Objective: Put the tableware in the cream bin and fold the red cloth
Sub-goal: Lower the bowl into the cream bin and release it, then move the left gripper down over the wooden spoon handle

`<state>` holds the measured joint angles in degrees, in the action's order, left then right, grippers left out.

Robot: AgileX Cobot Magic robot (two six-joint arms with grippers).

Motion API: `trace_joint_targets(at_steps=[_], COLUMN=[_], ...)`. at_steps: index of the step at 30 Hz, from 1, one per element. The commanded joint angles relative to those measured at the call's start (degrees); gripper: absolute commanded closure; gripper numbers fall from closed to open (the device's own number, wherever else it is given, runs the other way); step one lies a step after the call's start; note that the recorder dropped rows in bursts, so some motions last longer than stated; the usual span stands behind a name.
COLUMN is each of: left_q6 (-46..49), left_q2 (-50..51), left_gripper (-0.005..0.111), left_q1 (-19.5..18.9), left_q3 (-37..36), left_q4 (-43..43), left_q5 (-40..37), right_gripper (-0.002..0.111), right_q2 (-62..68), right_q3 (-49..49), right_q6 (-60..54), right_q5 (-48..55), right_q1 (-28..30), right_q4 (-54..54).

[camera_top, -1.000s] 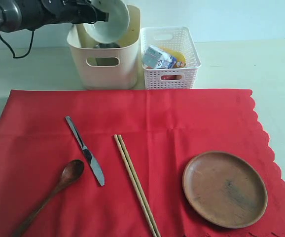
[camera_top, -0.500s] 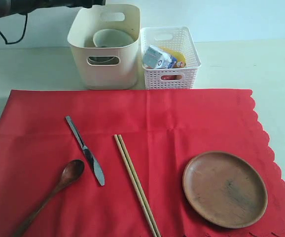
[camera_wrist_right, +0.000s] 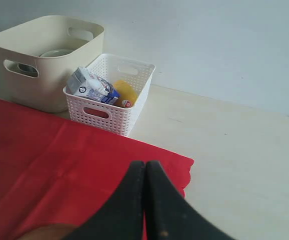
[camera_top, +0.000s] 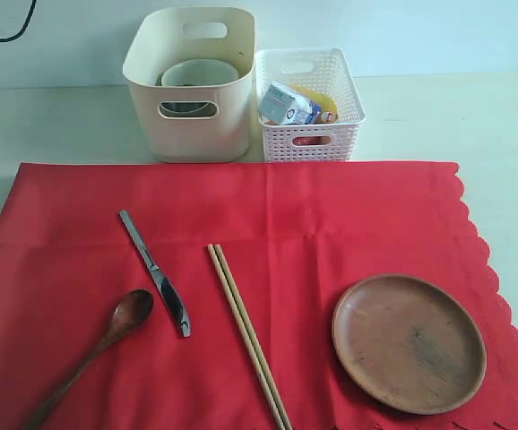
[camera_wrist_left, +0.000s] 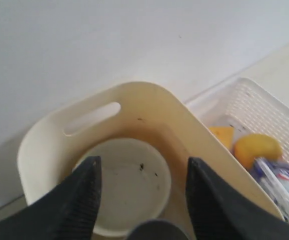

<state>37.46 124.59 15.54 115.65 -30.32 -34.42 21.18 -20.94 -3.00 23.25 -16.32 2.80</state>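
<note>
Above the tall cream plastic bin (camera_wrist_left: 149,100), the left gripper (camera_wrist_left: 142,172) hangs with ribbed black jaws half open, empty; the white ceramic bowl (camera_top: 198,72) sits inside. Near a corner of the scalloped bright red cloth (camera_top: 331,215), the right gripper (camera_wrist_right: 145,167) is pressed closed on nothing. On the cloth lie, apart, a metal knife (camera_top: 156,273), dark wooden spoon (camera_top: 107,345), wooden chopsticks (camera_top: 246,331) and round brown plate (camera_top: 409,342).

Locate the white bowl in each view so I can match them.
Exterior: white bowl inside the cream bin, upper left.
Left wrist: bowl in the bin, between the left gripper's open jaws.
Right wrist: its rim shows over the bin's near wall.
Shared landmark: white lattice basket beside the bin.
</note>
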Motion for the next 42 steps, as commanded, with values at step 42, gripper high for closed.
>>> trace_joint_targets(at_steps=[42], left_q6=[-15.6], left_q2=[-13.7], left_gripper=[0.072], left_q1=[-0.1], left_q3=[-26.3], left_q4=[13.8], left_q5=[-35.5], right_gripper=[0.108], right_q2=[-0.4], right_q3=[0.2], right_q6=[0.1], right_q5=[-0.9], right_q1=[0.0], right_q4=[0.1])
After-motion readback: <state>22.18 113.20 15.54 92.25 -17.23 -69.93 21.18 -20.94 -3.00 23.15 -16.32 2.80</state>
